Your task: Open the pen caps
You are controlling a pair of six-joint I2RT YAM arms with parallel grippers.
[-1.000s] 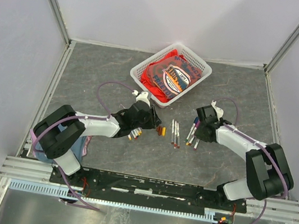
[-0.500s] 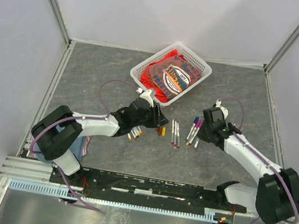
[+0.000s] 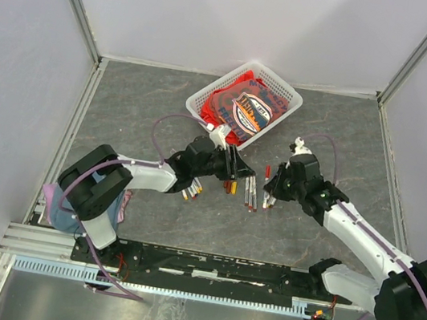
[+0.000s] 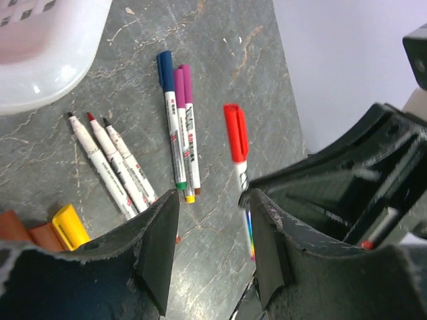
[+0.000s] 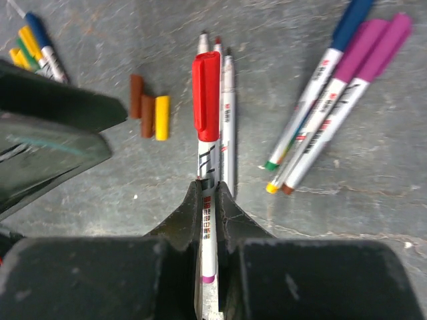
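The right gripper [image 5: 208,195] is clamped on the white barrel of a pen [image 5: 207,159] with its red cap [image 5: 206,93] on. This shows best in the right wrist view. From above, the fingers hide only part of the barrel and the cap shows, near the middle of the table [image 3: 148,109].

The left gripper [image 4: 212,250] has its fingers apart and nothing between them. In its own view the red cap lies beyond the gap. The right wrist view shows that gripper off to one side, clear of the pen.

On the surface, toward the near edge, a yellow cap [image 5: 161,117] lies against two brown caps [image 5: 147,115], beside three uncapped pens [image 5: 227,100]. Three capped pens [image 5: 360,41], one blue and two purple, lie on the held pen's other side.

The barrels carry black and red printing that is too blurred to read.

The top view shows the white basket [image 3: 279,82] at the middle of the far edge. It holds a red bag [image 3: 242,109] whose round emblem has lettering too small to read.
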